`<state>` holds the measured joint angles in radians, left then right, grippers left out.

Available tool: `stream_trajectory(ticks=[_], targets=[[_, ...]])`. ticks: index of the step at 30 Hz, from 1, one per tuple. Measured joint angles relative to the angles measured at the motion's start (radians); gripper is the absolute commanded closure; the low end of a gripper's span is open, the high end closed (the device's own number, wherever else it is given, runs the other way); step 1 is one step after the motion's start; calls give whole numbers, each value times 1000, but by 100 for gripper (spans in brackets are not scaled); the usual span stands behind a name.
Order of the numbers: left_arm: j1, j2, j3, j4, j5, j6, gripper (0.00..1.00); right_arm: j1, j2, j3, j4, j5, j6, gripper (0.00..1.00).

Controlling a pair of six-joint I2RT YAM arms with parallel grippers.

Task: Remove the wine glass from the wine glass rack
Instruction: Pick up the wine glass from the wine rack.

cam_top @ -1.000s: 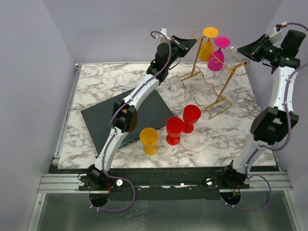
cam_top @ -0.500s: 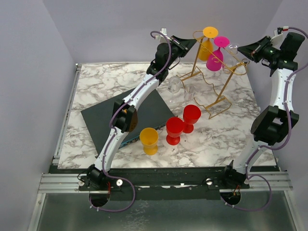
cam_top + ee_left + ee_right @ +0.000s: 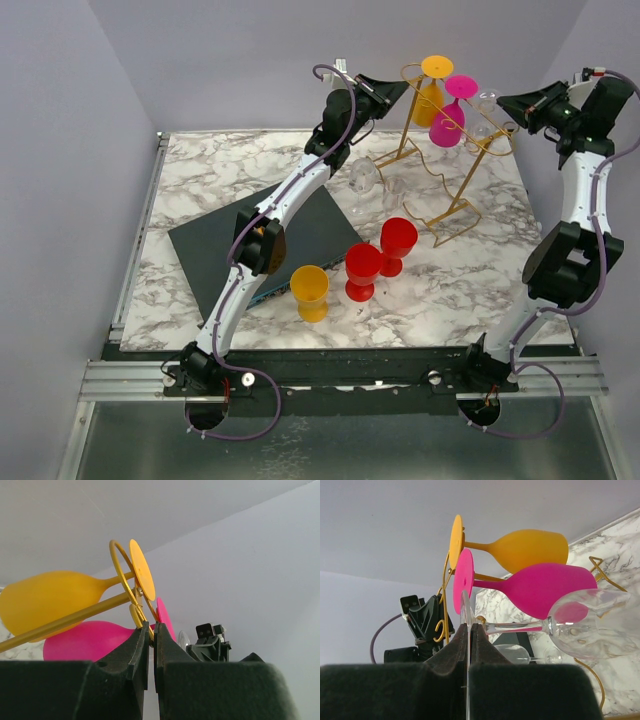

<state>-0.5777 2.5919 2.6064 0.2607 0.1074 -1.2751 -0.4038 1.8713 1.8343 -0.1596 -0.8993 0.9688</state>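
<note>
The wine glass rack (image 3: 75, 618) stands at the far right of the marble worktop (image 3: 200, 170). The left jaws are clamped on its gold wire. The right jaws are pinched on the foot of the clear wine glass (image 3: 585, 622), which hangs at the rack's right end, just beside the pink glass (image 3: 540, 590).

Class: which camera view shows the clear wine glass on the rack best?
The right wrist view: the clear wine glass shows bowl, stem and foot, the right gripper shut on its foot. The top view shows a faint glint; the left wrist view, only a sliver of foot.
</note>
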Motion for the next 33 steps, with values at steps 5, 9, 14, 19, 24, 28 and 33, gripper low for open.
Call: stream_trajectory(ticks=[5, 9, 14, 19, 24, 28, 33], targets=[[0, 0, 0, 0, 0, 0, 100, -18, -19, -34, 32, 5, 36, 100], [-1, 0, 0, 0, 3, -1, 100, -23, -34, -53, 63, 10, 65, 100], [-1, 0, 0, 1, 6, -7, 100, -31, -35, -53, 89, 24, 100, 100], [-1, 0, -1, 3, 16, -11, 74, -36, -35, -50, 93, 42, 117, 100], [-3, 0, -3, 0, 47, -16, 53, -36, -35, -31, 91, 64, 122, 100], [-15, 0, -3, -3, 70, -19, 36, -36, -35, -19, 79, 99, 104, 100], [-22, 0, -3, -10, 85, -14, 5, -36, -43, -9, 27, 151, 67, 100]])
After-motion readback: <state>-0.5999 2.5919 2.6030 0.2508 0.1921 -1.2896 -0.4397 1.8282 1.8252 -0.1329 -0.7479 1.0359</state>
